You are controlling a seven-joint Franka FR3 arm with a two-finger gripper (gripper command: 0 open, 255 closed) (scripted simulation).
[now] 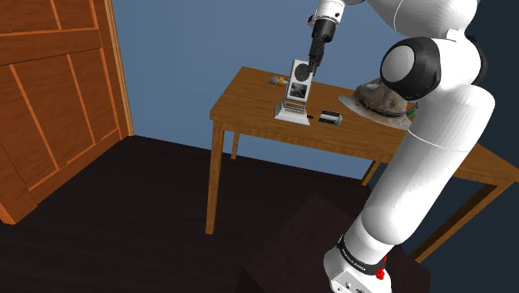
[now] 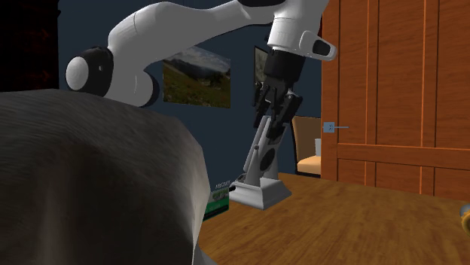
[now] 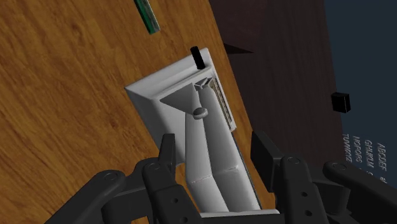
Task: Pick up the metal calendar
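Calendar point(image 1: 295, 93), grey, stands on its base on the wooden table point(image 1: 249, 104). Black gripper point(image 3: 214, 146) is open around its upper part; the fingers point(image 3: 168, 151) stand on both sides, with small gaps.

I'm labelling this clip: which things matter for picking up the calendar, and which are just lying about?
Job in hand:
calendar
claw
table under it

Lying about:
small box
hat
door
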